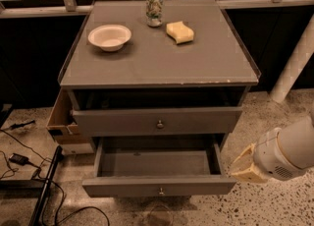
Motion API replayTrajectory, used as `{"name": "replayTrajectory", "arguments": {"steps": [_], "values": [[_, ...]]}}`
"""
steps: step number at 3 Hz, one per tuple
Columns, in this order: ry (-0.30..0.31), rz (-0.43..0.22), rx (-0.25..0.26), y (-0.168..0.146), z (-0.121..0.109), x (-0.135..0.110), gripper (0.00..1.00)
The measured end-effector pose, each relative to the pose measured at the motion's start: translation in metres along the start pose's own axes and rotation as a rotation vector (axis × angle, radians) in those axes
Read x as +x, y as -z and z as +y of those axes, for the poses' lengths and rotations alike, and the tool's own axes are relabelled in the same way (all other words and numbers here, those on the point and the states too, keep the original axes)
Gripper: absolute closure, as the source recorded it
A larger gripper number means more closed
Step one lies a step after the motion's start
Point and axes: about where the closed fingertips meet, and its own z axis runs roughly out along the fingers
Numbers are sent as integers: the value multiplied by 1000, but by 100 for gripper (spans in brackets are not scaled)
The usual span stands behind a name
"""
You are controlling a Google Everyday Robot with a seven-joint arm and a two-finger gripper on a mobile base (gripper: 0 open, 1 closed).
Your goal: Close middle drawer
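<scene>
As middle drawer (pixel 159 186) juts forward, gripper (pixel 241 166) beside.

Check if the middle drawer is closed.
No, the middle drawer is pulled well out, its inside showing, with the gripper beside its right front corner.

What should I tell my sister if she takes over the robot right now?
Gripper: low on the right, next to the middle drawer's right front corner. I cannot tell if it touches.
Middle drawer: pulled far out, nothing seen inside.
Top drawer: shut, and not part of the job.
On top: bowl, can, sponge.
Done: nothing, the drawer is not pushed in at all.
Left: probably bring the gripper round to the front panel and push it in until it sits flush.
</scene>
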Motion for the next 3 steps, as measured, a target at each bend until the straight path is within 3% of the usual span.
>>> {"name": "replayTrajectory", "arguments": {"steps": [1, 3], "values": [[21, -19, -4, -28, 6, 8, 100], [23, -134, -87, -169, 25, 46, 100]]}}
